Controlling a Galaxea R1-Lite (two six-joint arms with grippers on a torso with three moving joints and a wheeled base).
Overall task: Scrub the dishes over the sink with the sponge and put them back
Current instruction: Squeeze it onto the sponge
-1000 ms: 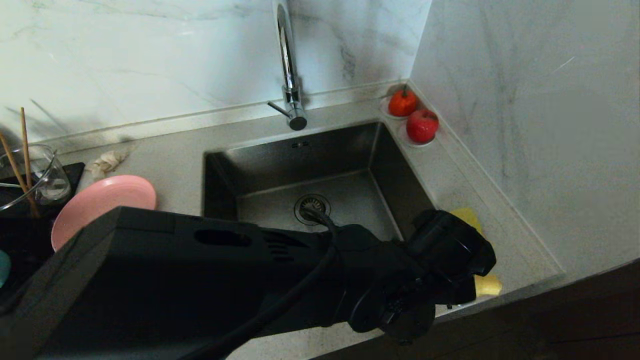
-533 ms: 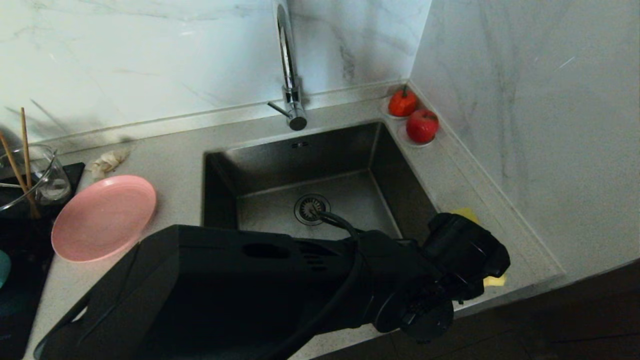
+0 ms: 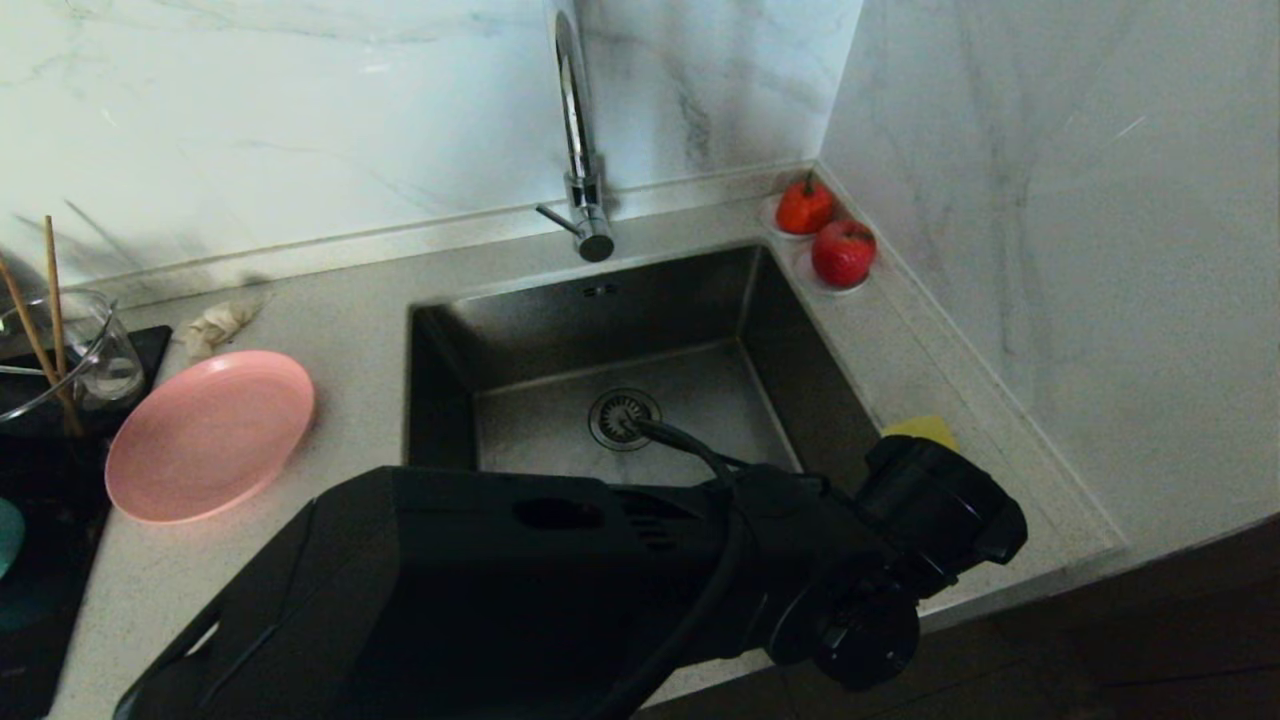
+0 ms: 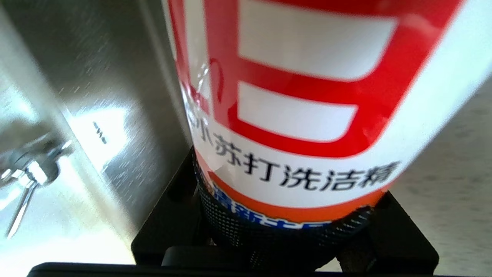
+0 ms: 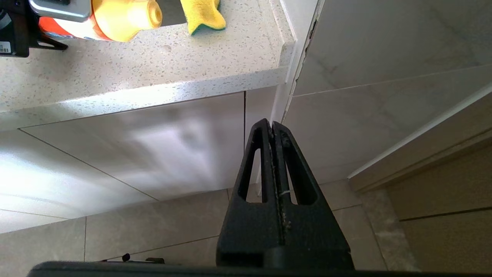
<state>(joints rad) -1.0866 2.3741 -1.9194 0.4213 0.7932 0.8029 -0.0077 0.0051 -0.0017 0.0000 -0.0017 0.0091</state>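
My left gripper is shut on a dish-soap bottle with a white, red and orange label. It holds the bottle low over the front edge of the sink, near its front right corner. The bottle's yellow cap points toward the sponge, which lies yellow face up on the counter right of the sink, apart from the cap. In the head view only a yellow corner of the sponge shows behind my left wrist. The pink plate lies on the counter left of the sink. A teal bowl edge shows at the far left. My right gripper hangs shut below the counter.
The chrome tap rises behind the sink. Two red fruits on saucers sit in the back right corner by the wall. A glass cup with chopsticks and a beige rag stand beyond the plate. My left forearm spans the sink's front.
My left arm has swung right and down toward the counter's front corner, uncovering the whole pink plate. The bottle's yellow cap, seen beside the wrist earlier, is now hidden in the head view.
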